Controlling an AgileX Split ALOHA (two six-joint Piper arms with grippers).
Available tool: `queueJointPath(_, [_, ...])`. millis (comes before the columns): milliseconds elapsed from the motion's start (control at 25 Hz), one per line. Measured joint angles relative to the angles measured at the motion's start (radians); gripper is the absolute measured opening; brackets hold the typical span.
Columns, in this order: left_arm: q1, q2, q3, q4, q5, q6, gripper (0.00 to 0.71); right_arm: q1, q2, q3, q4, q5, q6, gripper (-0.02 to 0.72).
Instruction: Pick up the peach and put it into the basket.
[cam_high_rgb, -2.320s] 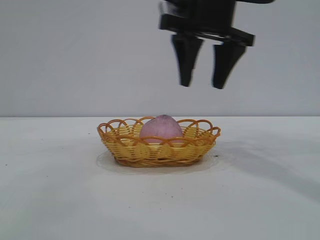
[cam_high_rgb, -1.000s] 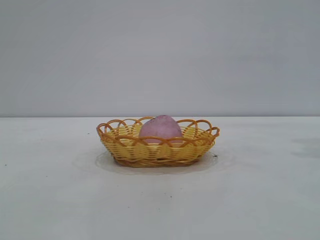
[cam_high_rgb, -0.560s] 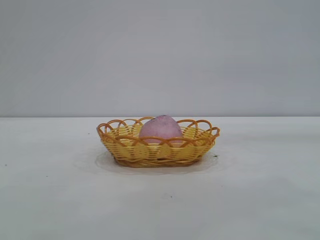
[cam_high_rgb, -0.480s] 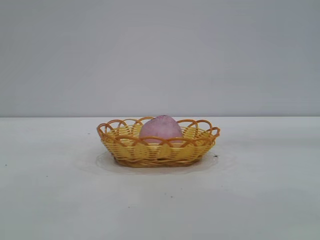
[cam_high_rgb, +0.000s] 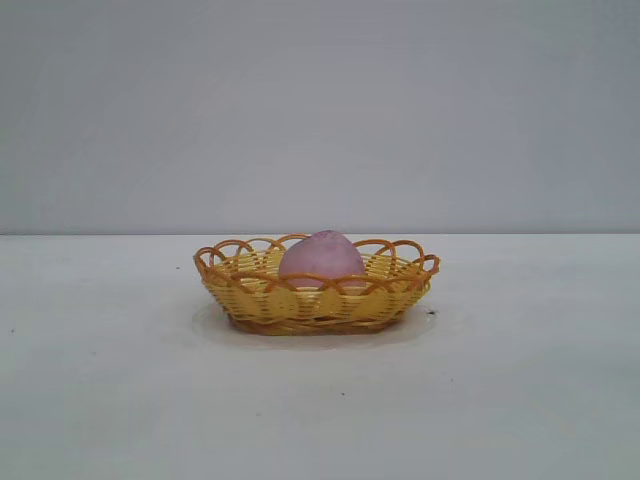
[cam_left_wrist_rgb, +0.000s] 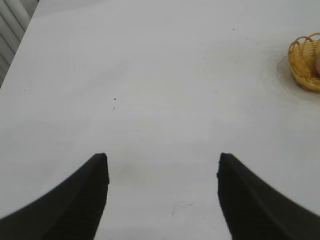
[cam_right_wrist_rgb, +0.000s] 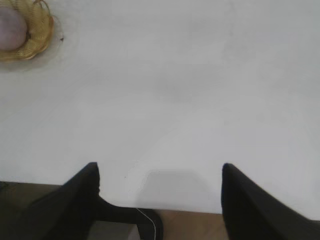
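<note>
While the peach (cam_high_rgb: 322, 257) sits in the basket (cam_high_rgb: 316, 303) on the bare worktop (cam_high_rgb: 520, 400), left hand (cam_left_wrist_rgb: 162, 160) and right hand (cam_right_wrist_rgb: 160, 170) hang well apart from it, fingers spread, empty

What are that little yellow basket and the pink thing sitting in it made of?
The basket looks like woven wicker or a plastic imitation: interlaced yellow-orange strands with a looped rim and a slight sheen. Which of the two it is, the look leaves open. The peach inside it is dull pink-mauve, matte and evenly smooth, with no fuzz or blush, so it is probably a foam or plastic model rather than real fruit.
</note>
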Motion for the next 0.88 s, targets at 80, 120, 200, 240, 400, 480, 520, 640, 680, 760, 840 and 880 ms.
queueJointPath(80, [0.0, 0.0, 0.0, 0.0, 0.0, 0.0, 0.414, 0.0, -0.098, 0.072, 0.0, -0.005, 0.007, 0.442])
queueJointPath(120, [0.0, 0.0, 0.0, 0.0, 0.0, 0.0, 0.414, 0.0, -0.144, 0.107, 0.0, -0.009, 0.009, 0.442])
queueJointPath(200, [0.0, 0.0, 0.0, 0.0, 0.0, 0.0, 0.414, 0.0, -0.222, 0.137, -0.002, -0.015, 0.022, 0.442])
queueJointPath(240, [0.0, 0.0, 0.0, 0.0, 0.0, 0.0, 0.414, 0.0, -0.262, 0.141, -0.008, -0.026, 0.027, 0.442])
queueJointPath(400, [0.0, 0.0, 0.0, 0.0, 0.0, 0.0, 0.414, 0.0, -0.382, 0.151, -0.042, -0.077, 0.033, 0.442])
queueJointPath(480, [0.0, 0.0, 0.0, 0.0, 0.0, 0.0, 0.414, 0.0, -0.419, 0.17, -0.056, -0.094, 0.034, 0.442])
queueJointPath(520, [0.0, 0.0, 0.0, 0.0, 0.0, 0.0, 0.414, 0.0, -0.433, 0.175, -0.06, -0.098, 0.038, 0.442])
queueJointPath(640, [0.0, 0.0, 0.0, 0.0, 0.0, 0.0, 0.414, 0.002, -0.449, 0.179, -0.069, -0.102, 0.05, 0.442])
queueJointPath(680, [0.0, 0.0, 0.0, 0.0, 0.0, 0.0, 0.414, 0.006, -0.449, 0.179, -0.071, -0.104, 0.054, 0.442])
queueJointPath(760, [0.0, 0.0, 0.0, 0.0, 0.0, 0.0, 0.414, 0.02, -0.449, 0.179, -0.074, -0.106, 0.06, 0.442])
queueJointPath(840, [0.0, 0.0, 0.0, 0.0, 0.0, 0.0, 0.414, 0.031, -0.449, 0.179, -0.076, -0.106, 0.062, 0.442])
queueJointPath(880, [0.0, 0.0, 0.0, 0.0, 0.0, 0.0, 0.414, 0.033, -0.449, 0.179, -0.077, -0.106, 0.062, 0.442])
